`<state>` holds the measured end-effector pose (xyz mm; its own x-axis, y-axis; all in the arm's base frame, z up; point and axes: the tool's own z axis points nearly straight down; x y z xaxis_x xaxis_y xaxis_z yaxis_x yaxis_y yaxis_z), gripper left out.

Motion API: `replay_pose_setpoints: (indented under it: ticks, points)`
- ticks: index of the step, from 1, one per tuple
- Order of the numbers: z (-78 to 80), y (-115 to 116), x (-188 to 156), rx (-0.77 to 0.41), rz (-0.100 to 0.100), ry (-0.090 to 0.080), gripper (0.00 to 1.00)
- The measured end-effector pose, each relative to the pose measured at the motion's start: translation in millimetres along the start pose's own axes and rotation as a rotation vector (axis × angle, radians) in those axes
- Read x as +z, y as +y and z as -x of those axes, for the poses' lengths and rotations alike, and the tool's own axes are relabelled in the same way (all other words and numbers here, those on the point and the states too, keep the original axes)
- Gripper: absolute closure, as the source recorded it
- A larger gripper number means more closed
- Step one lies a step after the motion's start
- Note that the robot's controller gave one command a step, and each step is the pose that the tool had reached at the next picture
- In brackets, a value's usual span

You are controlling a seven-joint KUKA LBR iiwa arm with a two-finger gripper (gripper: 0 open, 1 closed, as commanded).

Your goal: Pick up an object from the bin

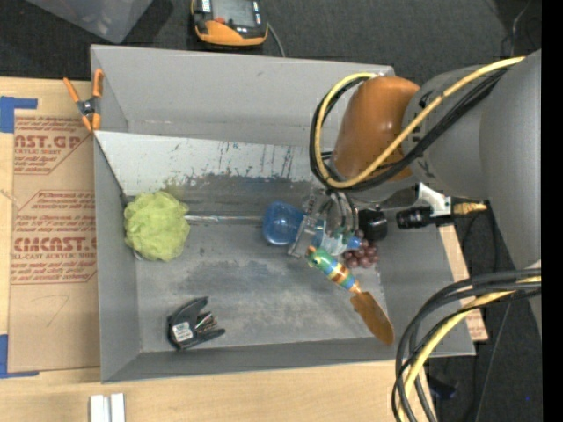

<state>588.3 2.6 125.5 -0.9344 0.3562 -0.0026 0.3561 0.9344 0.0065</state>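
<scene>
At 9 o'clock lay green lump [157, 225]; black clip [193, 325] at 7. Near centre sat blue ball [280, 224], gripper [318, 233] just beside at its 3 o'clock, grip state not discernible. At 4: striped stick [336, 272], purple grapes [361, 255].

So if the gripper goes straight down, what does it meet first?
Probably the upper end of the striped stick, right under the gripper; the blue round thing sits close beside. Depth unclear.
</scene>
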Motion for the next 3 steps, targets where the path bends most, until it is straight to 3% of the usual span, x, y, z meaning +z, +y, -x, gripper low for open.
replay_pose_setpoints:
  ticks: [3]
  points:
    - [1.5, 1, -65, -0.001, 0.004, -0.007, 1.00]
